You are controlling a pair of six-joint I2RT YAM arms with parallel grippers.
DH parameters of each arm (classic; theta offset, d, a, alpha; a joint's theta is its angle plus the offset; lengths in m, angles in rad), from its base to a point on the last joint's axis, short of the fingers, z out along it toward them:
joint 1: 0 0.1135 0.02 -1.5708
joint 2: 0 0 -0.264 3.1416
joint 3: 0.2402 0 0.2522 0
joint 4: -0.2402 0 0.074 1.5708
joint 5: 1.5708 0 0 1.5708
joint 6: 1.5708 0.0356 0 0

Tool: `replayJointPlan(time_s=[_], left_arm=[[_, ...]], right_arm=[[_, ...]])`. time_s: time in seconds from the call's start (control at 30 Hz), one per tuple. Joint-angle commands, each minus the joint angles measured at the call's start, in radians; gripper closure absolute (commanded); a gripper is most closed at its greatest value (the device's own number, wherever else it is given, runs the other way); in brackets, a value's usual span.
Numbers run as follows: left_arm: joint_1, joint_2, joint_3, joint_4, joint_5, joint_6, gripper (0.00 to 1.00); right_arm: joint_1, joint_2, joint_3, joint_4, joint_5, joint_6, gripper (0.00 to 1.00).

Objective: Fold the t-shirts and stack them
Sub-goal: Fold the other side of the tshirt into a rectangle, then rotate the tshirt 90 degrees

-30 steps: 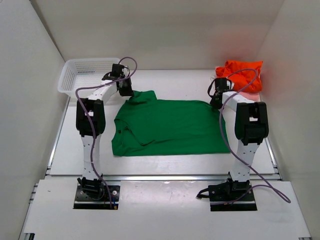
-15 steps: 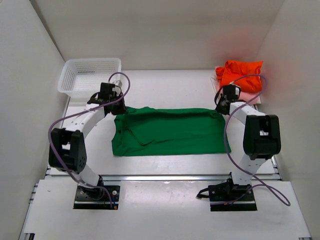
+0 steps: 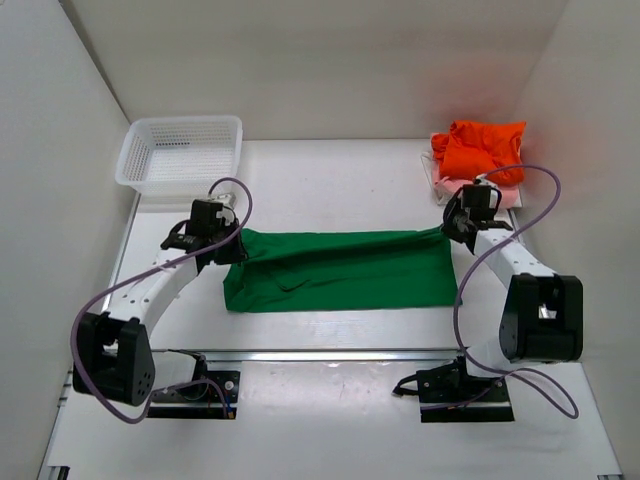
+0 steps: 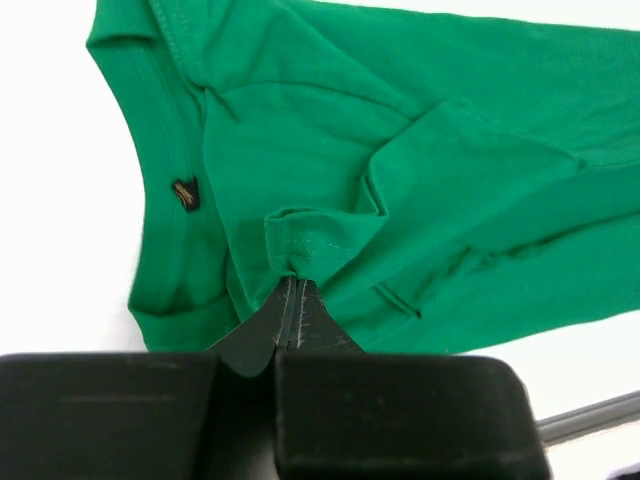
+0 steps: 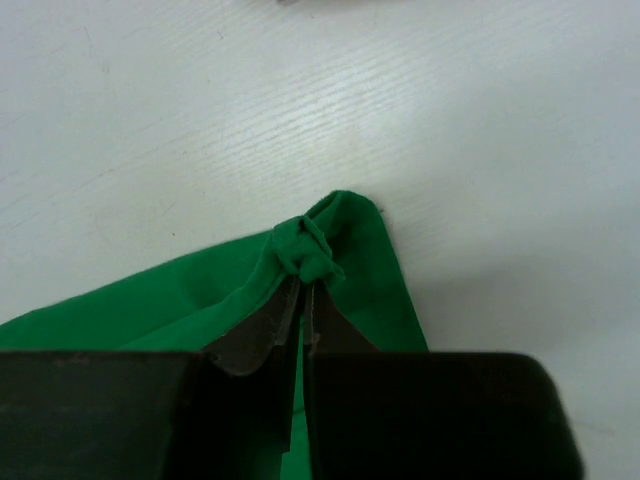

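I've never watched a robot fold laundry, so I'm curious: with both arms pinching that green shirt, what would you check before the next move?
1. Grip of the left tool on the green t-shirt: ok, shut on a stitched edge.
2. Grip of the right tool on the shirt's corner: ok, shut on it.
3. Cloth smooth between the two grips: not ok, folds bunch near the left tool.
4. Shirt's near edge lying flat on the table: ok.
5. The orange t-shirt and the basket apart from the green one: ok.
6. Each pinch holding one layer only: cannot tell.
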Motion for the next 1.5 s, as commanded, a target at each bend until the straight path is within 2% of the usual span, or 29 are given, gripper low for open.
replayJointPlan(time_s=[0.0,0.27,0.7,0.77,0.8,0.83,0.87,0.97,1.0,1.03,1.07,1.17,1.23,1.27,1.37,1.47], left_arm=[[-0.014,-0.064,-0.036,-0.021,-0.019,-0.012,1.0],[-0.031,-0.093,-0.085,-0.019,-0.02,-0.026,1.0],[-0.033,-0.139,-0.144,-0.038,-0.023,-0.03,1.0],[-0.037,-0.14,-0.152,-0.048,-0.013,-0.03,1.0],[-0.034,-0.145,-0.154,-0.058,-0.016,-0.033,0.95],[-0.03,-0.142,-0.155,-0.065,-0.014,-0.033,0.74],[-0.022,-0.152,-0.154,-0.062,-0.026,-0.039,0.62],[0.002,-0.175,-0.131,-0.052,-0.025,-0.05,0.6],[0.004,-0.189,-0.117,-0.039,-0.043,-0.058,0.53],[-0.002,-0.191,-0.091,-0.024,-0.048,-0.064,0.51],[-0.008,-0.197,-0.076,-0.022,-0.061,-0.079,0.51],[-0.049,-0.168,-0.027,-0.021,-0.049,-0.107,0.62],[-0.108,-0.084,-0.02,0.013,-0.043,-0.122,0.65],[-0.119,-0.059,-0.023,0.027,-0.057,-0.121,0.66],[-0.172,0.07,-0.036,0.088,-0.107,-0.155,0.66],[-0.188,0.254,0.039,0.079,-0.105,-0.159,0.67]], right_arm=[[-0.024,-0.063,-0.048,0.005,-0.014,0.021,1.0],[-0.005,-0.08,-0.16,-0.006,-0.026,0.038,1.0],[-0.016,-0.088,-0.218,-0.023,-0.028,0.047,0.99],[-0.016,-0.081,-0.206,-0.074,-0.025,0.061,0.92],[-0.016,-0.075,-0.182,-0.093,-0.011,0.063,0.89],[-0.013,-0.068,-0.168,-0.145,0.001,0.075,0.78],[-0.004,-0.066,-0.148,-0.203,0.018,0.084,0.66],[0.048,-0.1,-0.109,-0.294,0.067,0.096,0.49],[0.061,-0.126,-0.099,-0.296,0.066,0.084,0.46],[0.074,-0.146,-0.083,-0.306,0.072,0.081,0.44],[0.088,-0.176,-0.076,-0.294,0.069,0.072,0.42],[0.101,-0.19,-0.048,-0.212,0.009,0.031,0.41],[0.082,-0.167,-0.039,-0.141,-0.063,0.006,0.42],[0.071,-0.141,-0.033,-0.106,-0.088,-0.009,0.46],[0.071,-0.025,0.024,-0.102,-0.089,-0.022,0.51],[0.073,0.145,0.104,-0.15,-0.129,-0.051,0.53]])
